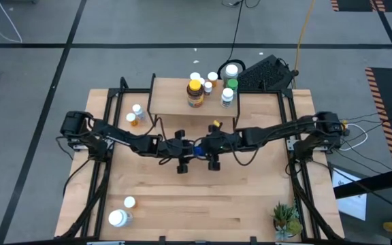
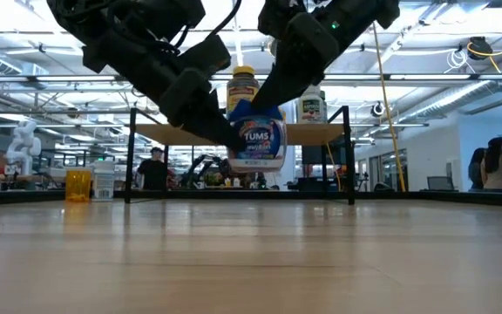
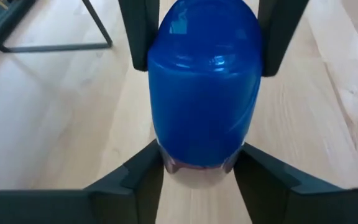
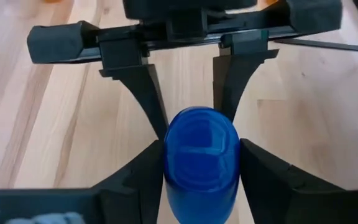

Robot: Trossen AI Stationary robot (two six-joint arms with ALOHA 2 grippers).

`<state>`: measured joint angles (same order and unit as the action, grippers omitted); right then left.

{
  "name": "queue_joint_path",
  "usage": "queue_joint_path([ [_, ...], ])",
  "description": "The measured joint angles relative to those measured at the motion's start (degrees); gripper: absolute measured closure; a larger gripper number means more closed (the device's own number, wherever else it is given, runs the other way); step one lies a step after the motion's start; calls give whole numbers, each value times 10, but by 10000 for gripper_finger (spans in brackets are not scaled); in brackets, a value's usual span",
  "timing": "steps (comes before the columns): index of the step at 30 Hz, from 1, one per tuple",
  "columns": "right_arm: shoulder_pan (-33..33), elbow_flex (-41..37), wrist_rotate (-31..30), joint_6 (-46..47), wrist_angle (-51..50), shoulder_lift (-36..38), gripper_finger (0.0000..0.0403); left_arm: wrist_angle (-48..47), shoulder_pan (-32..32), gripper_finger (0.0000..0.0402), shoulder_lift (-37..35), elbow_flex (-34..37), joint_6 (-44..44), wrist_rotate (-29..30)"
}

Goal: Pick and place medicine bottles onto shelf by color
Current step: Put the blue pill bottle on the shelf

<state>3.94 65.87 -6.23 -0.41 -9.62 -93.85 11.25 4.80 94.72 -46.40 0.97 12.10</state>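
A blue medicine bottle (image 2: 255,139) with a blue cap and a "TUMS" label hangs above the middle of the table, in front of the shelf (image 1: 162,103). My left gripper (image 1: 188,148) reaches it from the left and my right gripper (image 1: 208,147) from the right; the right one is shut on it, and the left one is opening. On the shelf stand an amber bottle with a yellow lid (image 1: 195,94), several white bottles (image 1: 206,82) and a green one (image 1: 231,85). My left gripper is letting go of the bottle's labelled lower body (image 3: 197,171) between its two fingers, slanting down from the table's left. The bottle is nearly upright and clear of the table. My right gripper pinches the blue cap end (image 4: 201,152) between its two fingers, slanting down from the table's right, above the left gripper's fingers (image 4: 151,93).
A small orange bottle and a small white one stand on the table left of the shelf. Two white bottles (image 1: 121,214) stand near the front left corner, and a small potted plant (image 1: 286,219) at the front right. A dark office chair stands behind the shelf.
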Motion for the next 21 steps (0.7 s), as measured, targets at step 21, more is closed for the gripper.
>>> queue_joint_path([
  [21,-181,153,-41,-108,-206,95,230,-158,-4,172,-154,0,-37,120],
])
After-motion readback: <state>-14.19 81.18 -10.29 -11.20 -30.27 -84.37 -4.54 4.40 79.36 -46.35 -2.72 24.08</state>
